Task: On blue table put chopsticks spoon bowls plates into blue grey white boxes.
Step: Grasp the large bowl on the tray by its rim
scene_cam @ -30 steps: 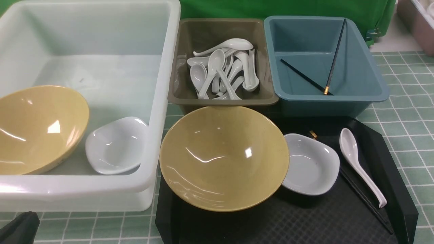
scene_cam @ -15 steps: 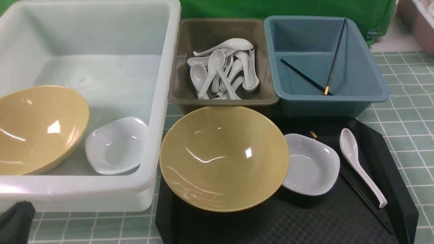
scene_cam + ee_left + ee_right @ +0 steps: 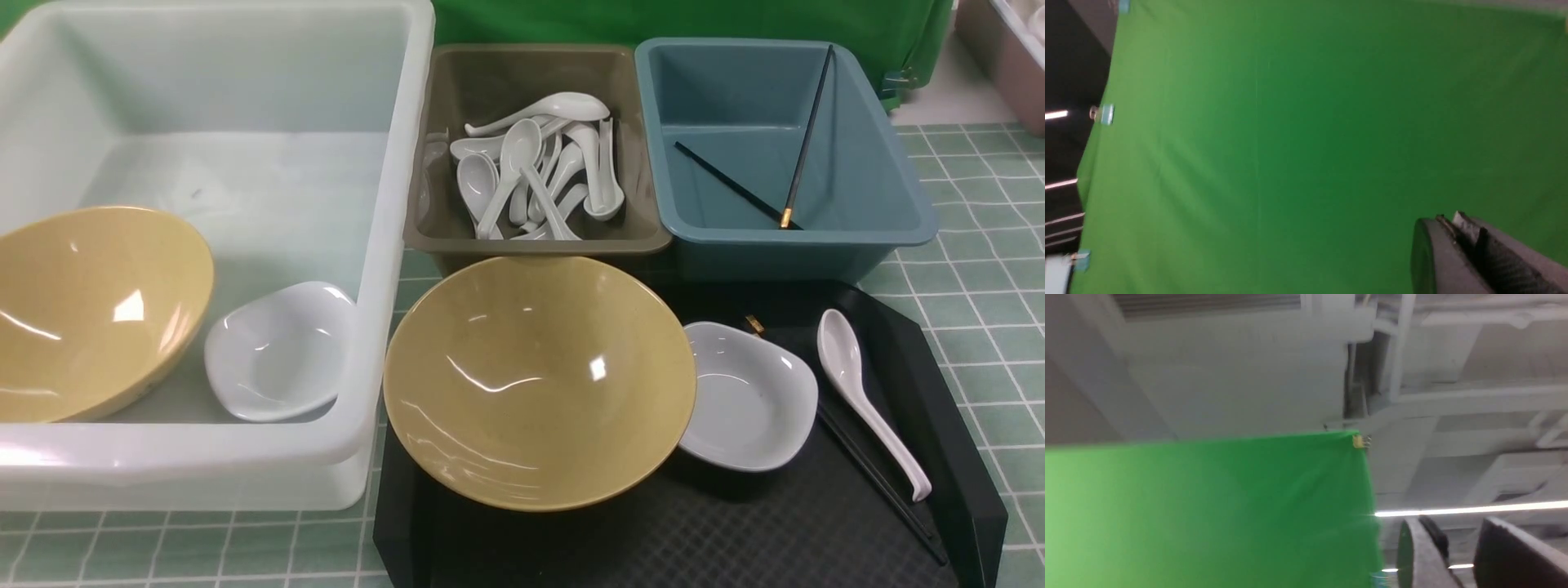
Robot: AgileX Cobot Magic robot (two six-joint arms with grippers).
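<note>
On the black tray (image 3: 735, 531) sit a yellow bowl (image 3: 539, 380), a small pale plate (image 3: 747, 396), a white spoon (image 3: 865, 400) and black chopsticks (image 3: 882, 482) partly under the plate. The white box (image 3: 404, 163) holds another yellow bowl (image 3: 90, 310) and a small plate (image 3: 277, 351). The grey box (image 3: 531, 82) holds several white spoons (image 3: 539, 171). The blue box (image 3: 735, 82) holds two chopsticks (image 3: 804, 147). Neither gripper shows in the front view. My left gripper (image 3: 1447, 218) is shut and empty, facing a green backdrop. My right gripper (image 3: 1453, 526) is open and empty, facing the ceiling.
The table is covered with a green tiled cloth (image 3: 971, 310). A green backdrop (image 3: 735, 20) hangs behind the boxes. Another box (image 3: 1000, 57) stands at the far right edge.
A dark part of my left arm at the bottom left corner of the front view has dropped out of the picture. The dishes and boxes have not moved.
</note>
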